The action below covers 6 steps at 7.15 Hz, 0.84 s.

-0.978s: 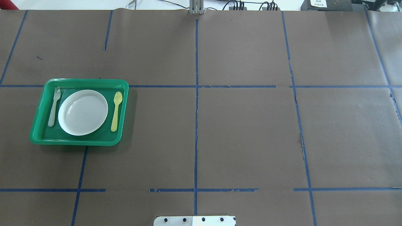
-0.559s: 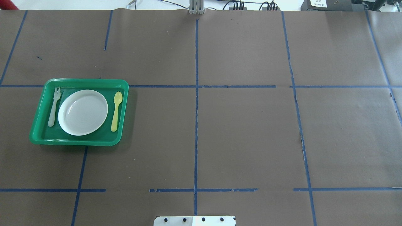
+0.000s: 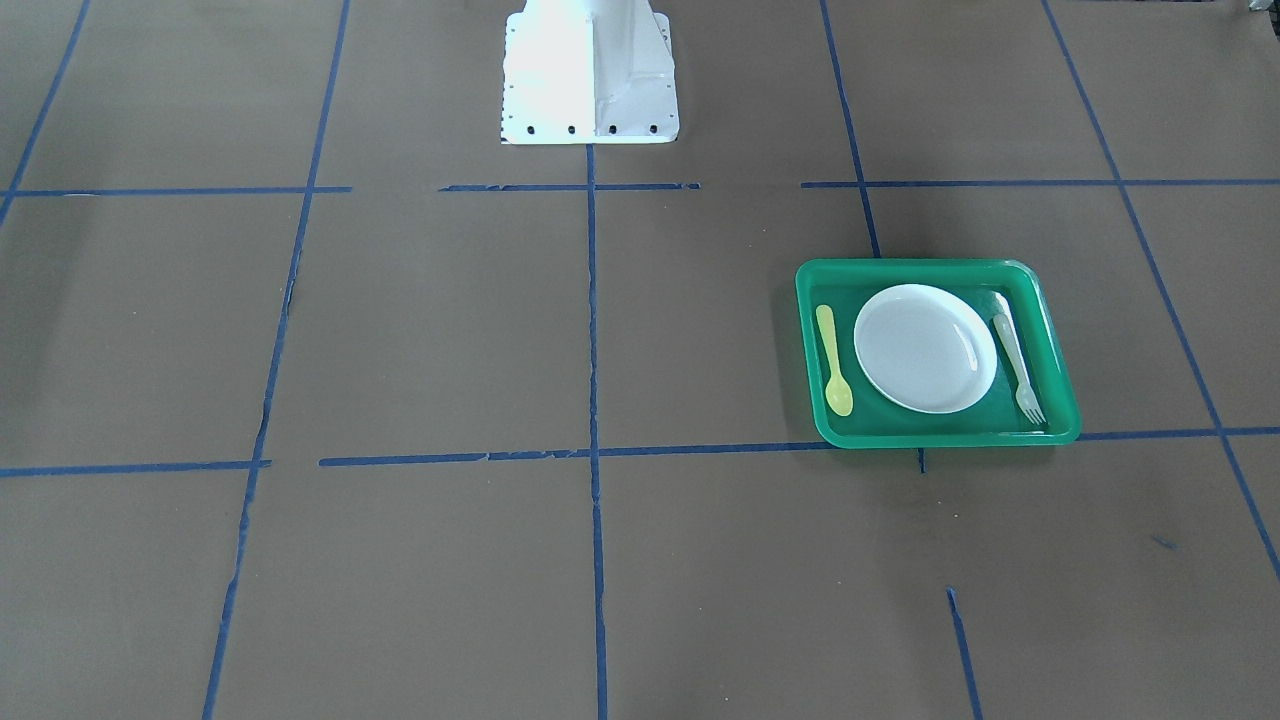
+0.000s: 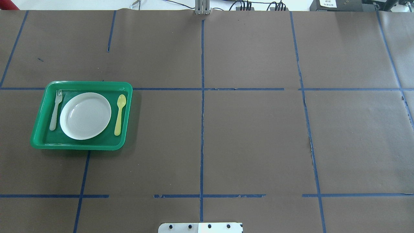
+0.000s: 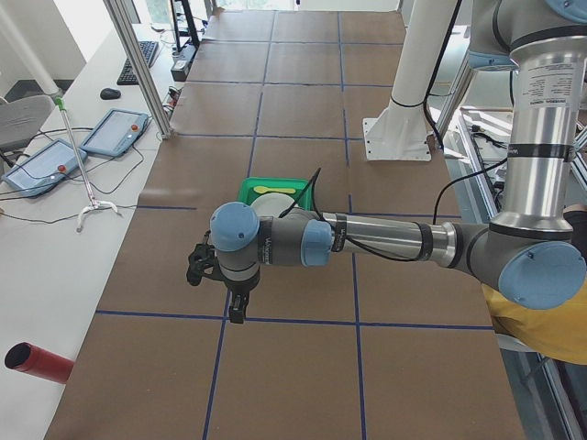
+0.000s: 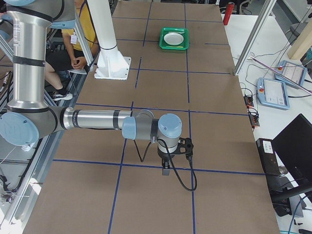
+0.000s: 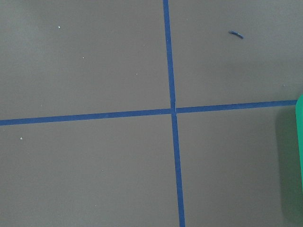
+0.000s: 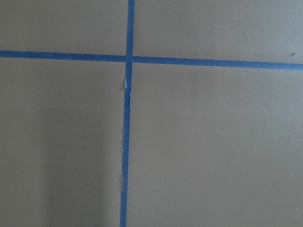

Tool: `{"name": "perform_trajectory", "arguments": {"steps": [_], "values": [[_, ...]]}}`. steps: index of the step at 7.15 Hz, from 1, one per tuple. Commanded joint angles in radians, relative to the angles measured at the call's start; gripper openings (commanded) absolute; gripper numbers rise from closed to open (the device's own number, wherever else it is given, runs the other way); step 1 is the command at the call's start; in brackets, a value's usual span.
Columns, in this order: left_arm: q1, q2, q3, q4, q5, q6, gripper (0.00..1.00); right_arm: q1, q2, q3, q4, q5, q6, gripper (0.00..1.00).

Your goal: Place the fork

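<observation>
The pale plastic fork (image 4: 55, 110) lies in the green tray (image 4: 81, 83), left of the white plate (image 4: 85, 116), tines toward the far side. It also shows in the front view (image 3: 1018, 357). No gripper shows in the overhead or front view. My left gripper (image 5: 234, 307) shows only in the exterior left view. It hangs over bare paper, nearer the camera than the tray (image 5: 249, 188). My right gripper (image 6: 165, 168) shows only in the exterior right view, far from the tray (image 6: 174, 47). I cannot tell whether either is open or shut.
A yellow spoon (image 4: 120, 110) lies in the tray right of the plate. Brown paper with blue tape lines covers the table. The robot's white base (image 3: 590, 75) stands at the near middle edge. The tray's edge (image 7: 299, 142) shows in the left wrist view.
</observation>
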Motion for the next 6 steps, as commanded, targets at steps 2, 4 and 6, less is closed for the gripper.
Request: {"name": "perform_trajectory", "arguments": {"steps": [2, 4, 6], "values": [[0.000, 0.002, 0.021, 0.002, 0.001, 0.004, 1.00, 0.000, 0.000, 0.000, 0.000, 0.000, 0.000, 1.00], [0.000, 0.004, 0.021, 0.003, 0.002, 0.004, 1.00, 0.000, 0.000, 0.000, 0.000, 0.000, 0.000, 1.00], [0.000, 0.005, 0.012, 0.003, 0.002, 0.004, 1.00, 0.000, 0.000, 0.000, 0.000, 0.000, 0.000, 1.00]]}}
